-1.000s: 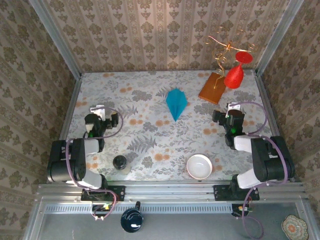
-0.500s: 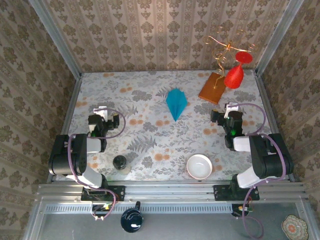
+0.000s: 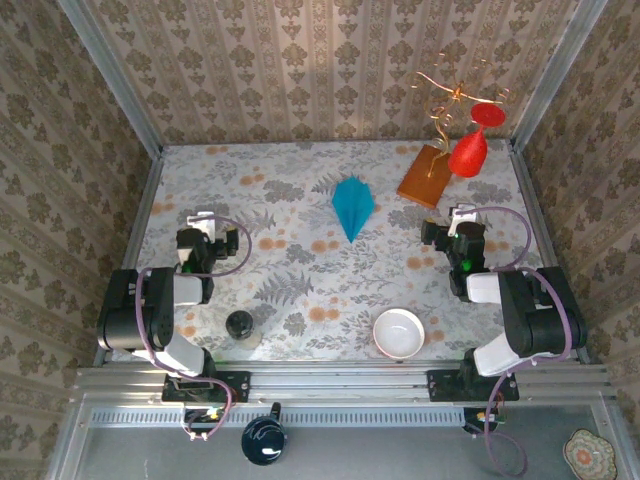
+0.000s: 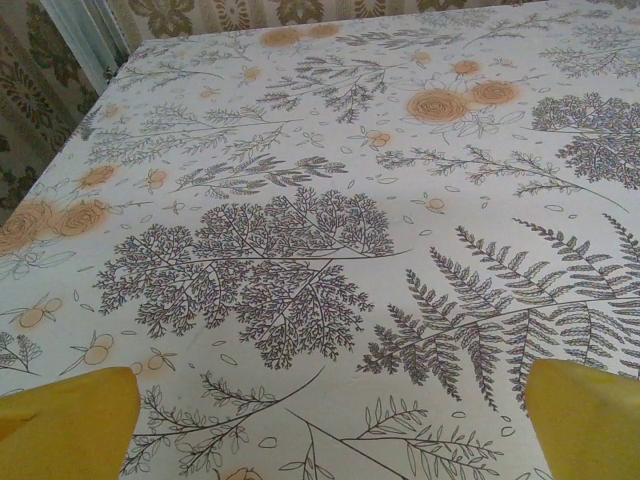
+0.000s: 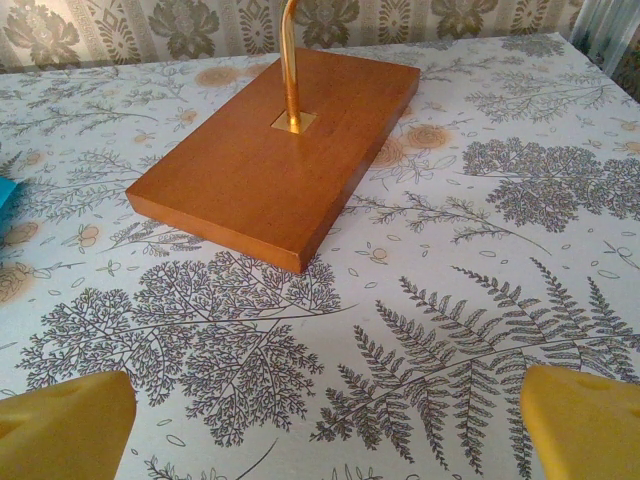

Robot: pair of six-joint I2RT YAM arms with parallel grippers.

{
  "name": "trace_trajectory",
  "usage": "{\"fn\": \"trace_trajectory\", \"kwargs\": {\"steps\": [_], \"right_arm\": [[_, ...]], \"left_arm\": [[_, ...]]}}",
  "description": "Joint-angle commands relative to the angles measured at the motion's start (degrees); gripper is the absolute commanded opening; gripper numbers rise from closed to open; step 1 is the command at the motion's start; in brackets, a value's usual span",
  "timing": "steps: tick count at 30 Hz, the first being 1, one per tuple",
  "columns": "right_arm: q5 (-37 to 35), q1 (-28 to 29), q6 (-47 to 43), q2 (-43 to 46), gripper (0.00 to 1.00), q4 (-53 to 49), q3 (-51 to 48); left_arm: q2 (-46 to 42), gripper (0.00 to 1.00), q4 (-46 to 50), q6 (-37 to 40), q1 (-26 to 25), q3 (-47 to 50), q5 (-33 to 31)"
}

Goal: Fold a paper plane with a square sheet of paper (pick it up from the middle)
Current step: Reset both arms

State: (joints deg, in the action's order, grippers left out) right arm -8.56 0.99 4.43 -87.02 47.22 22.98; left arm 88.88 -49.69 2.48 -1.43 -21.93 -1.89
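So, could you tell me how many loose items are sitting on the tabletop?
4: the teal paper plane at far centre, the orange-brown board far right, the white bowl near the front edge, the small dark jar front left. Something small may be hidden from above.

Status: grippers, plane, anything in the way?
Left gripper open, empty. Right gripper open, empty. Paper plane folded, flat mid-table. Wooden board beside it, apart.

My black two-finger left gripper [image 3: 200, 220] points away from my base, its yellow-padded fingers [image 4: 62, 425] spread wide and empty. My matching right gripper [image 3: 462, 216] does likewise. Both arms sit folded back close to their bases.
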Motion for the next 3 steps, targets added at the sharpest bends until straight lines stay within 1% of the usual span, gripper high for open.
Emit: {"fn": "trace_trajectory", "kwargs": {"steps": [1,3], "right_arm": [[0.01,0.32,-1.16,-0.56,1.0,1.94,0.16],[1.75,0.18,-1.56,-0.35,1.0,3.06,-0.57]], "left_arm": [[-0.19,1.0,-0.44,0.82,0.35,-1.4,0.73],[-0.15,1.0,-0.58,0.93,0.29,-1.31,0.57]]}}
